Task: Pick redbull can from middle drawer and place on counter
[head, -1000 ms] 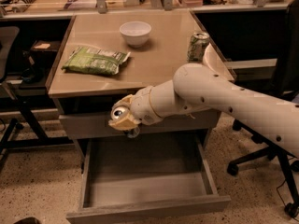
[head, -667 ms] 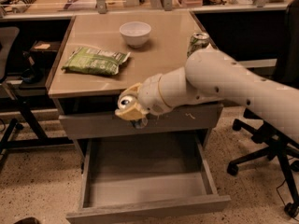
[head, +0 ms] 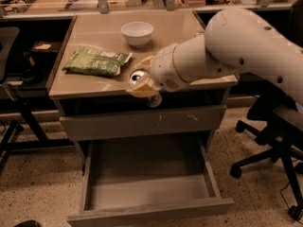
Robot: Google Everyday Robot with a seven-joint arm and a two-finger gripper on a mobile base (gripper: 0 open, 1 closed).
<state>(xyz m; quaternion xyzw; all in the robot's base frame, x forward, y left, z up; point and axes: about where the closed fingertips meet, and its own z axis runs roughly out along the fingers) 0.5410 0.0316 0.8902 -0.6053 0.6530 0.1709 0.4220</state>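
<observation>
My gripper [head: 141, 85] is shut on the redbull can [head: 138, 75], whose silver top faces the camera. It holds the can at the front edge of the beige counter [head: 94, 32], just right of its middle and slightly above the surface. The middle drawer [head: 147, 186] is pulled out below, and its grey box shows nothing inside. My white arm reaches in from the right across the counter's right side.
A white bowl [head: 137, 33] stands at the back middle of the counter. A green snack bag [head: 97, 61] lies at the left front. A closed drawer front with pale scratches [head: 142, 122] sits above the open drawer. An office chair [head: 277, 141] stands at the right.
My gripper has risen with the can from in front of the upper drawer front to the counter's front edge. The arm now hides the green-and-white can.
</observation>
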